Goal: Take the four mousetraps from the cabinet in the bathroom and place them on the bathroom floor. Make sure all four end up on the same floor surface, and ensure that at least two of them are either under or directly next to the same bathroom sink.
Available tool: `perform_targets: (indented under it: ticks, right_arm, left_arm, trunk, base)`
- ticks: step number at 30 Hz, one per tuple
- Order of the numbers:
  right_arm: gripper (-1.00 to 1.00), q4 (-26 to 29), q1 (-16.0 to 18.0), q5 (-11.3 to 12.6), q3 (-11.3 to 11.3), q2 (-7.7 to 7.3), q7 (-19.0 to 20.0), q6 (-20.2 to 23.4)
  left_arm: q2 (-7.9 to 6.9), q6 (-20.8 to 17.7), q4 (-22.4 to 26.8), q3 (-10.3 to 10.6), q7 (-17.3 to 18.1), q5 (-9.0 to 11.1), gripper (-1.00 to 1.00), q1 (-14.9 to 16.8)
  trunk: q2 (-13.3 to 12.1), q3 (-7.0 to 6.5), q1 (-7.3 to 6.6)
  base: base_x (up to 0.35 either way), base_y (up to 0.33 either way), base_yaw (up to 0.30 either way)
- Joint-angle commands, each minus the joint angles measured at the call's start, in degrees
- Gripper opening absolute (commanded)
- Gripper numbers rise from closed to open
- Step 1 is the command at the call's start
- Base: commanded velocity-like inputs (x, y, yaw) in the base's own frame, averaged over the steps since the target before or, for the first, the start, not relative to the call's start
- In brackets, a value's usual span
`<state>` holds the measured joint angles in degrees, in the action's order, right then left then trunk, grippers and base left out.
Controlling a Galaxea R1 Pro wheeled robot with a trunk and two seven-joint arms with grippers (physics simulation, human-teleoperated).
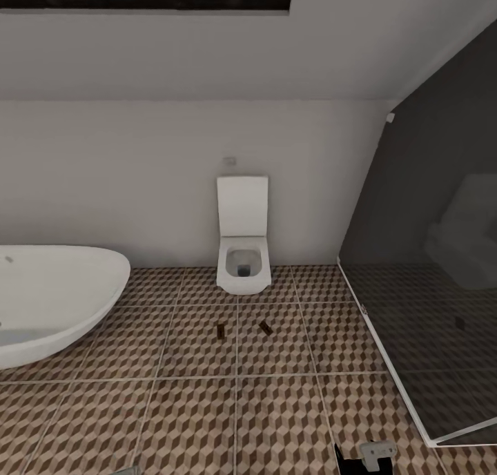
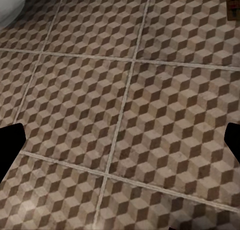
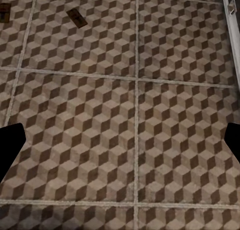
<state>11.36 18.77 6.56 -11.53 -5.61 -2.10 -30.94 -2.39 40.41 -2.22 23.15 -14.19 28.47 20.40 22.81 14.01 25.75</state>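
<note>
Two mousetraps lie flat on the bathroom floor (image 1: 207, 406) in front of the toilet, one (image 1: 220, 331) left of the other (image 1: 265, 328), about a hand's width apart. In the right wrist view both mousetraps (image 3: 76, 18) (image 3: 4, 12) lie far beyond the fingers. One mousetrap (image 2: 233, 9) sits at the edge of the left wrist view. My left gripper (image 2: 122, 140) and right gripper (image 3: 122, 140) hang open over bare tiles with nothing between their black fingers. The cabinet and the bathroom sink are out of view.
A white oval bathtub (image 1: 48, 302) stands at the left. A white toilet (image 1: 242, 254) is against the back wall. The glass shower screen with its white frame (image 1: 386, 364) closes off the right side. Patterned tiles stretch between them.
</note>
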Motion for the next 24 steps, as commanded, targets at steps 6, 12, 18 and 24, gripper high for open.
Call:
perform_targets:
  ticks: [6, 12, 18, 24]
  right_arm:
    - [1.0, -0.03, 0.04, 0.56, -0.51, 0.07, -0.18, -0.17]
    - [1.0, -0.03, 0.04, 0.56, -0.51, 0.07, -0.18, -0.17]
    - [1.0, -0.03, -0.02, 0.54, -0.51, 0.07, -0.18, -0.21]
    - [1.0, -0.03, -0.12, 0.48, -0.51, 0.07, -0.18, -0.25]
  left_arm:
    - [0.02, 0.19, -0.15, 0.49, -0.32, 0.16, 1.0, 0.08]
    - [0.02, 0.19, -0.15, 0.49, -0.32, 0.18, 1.0, 0.08]
    - [0.03, 0.19, -0.15, 0.49, -0.32, 0.18, 1.0, 0.08]
    - [0.04, 0.19, -0.15, 0.49, -0.32, 0.18, 1.0, 0.08]
  trunk:
    - [0.11, 0.1, 0.03]
    - [0.11, 0.1, 0.03]
    - [0.11, 0.05, 0.03]
    - [0.11, -0.37, 0.03]
  base:
    - [0.0, 0.0, 0.0]
    - [0.0, 0.0, 0.0]
    - [0.0, 0.0, 0.0]
    - [0.0, 0.0, 0.0]
